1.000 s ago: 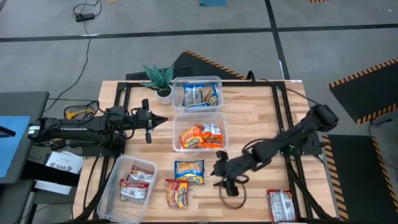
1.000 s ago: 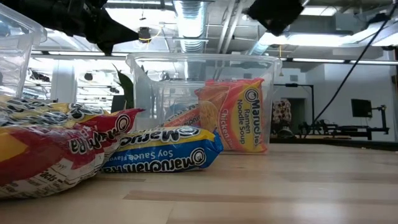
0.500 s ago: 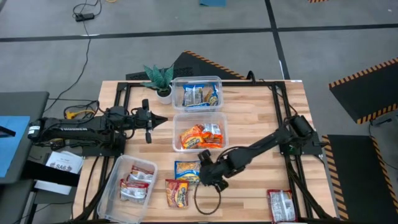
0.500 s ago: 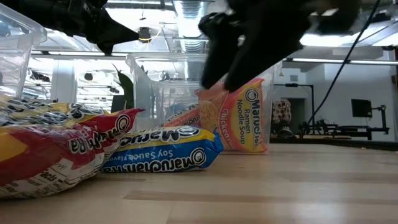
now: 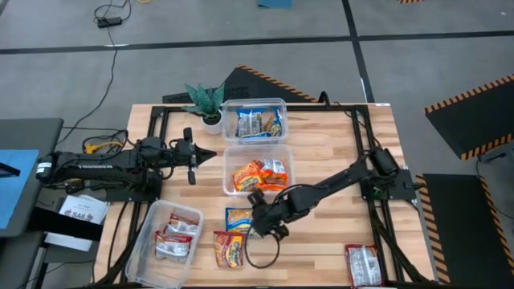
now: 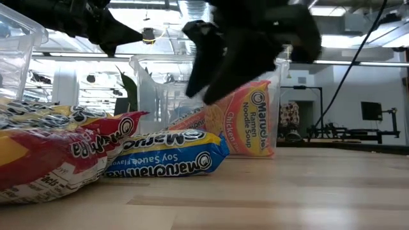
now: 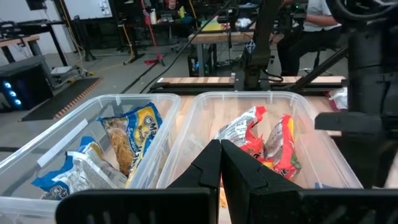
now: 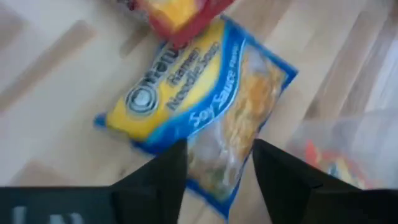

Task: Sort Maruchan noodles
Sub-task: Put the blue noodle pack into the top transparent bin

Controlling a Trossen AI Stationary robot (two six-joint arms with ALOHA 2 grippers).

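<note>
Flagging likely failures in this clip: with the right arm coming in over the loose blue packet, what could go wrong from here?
1. The right end effector, open above the blue-and-yellow packet, may pinch only the slippery wrapper and drop it.
2. The red packet touches or overlaps the blue one's edge in the right wrist view, so it may get dragged along.
3. The middle tub stands close by; the arm could nudge it.

Right arm stretched low across frame centre — left arm waiting at the left edge

The right claw [image 5: 261, 218] sits well below mid-frame in the high view, its arm running diagonally down from the right side, fingers [image 8: 163, 173] spread apart. The left claw [image 5: 193, 156] hangs level at centre-left, its fingers [image 7: 214, 168] pressed together.
</note>
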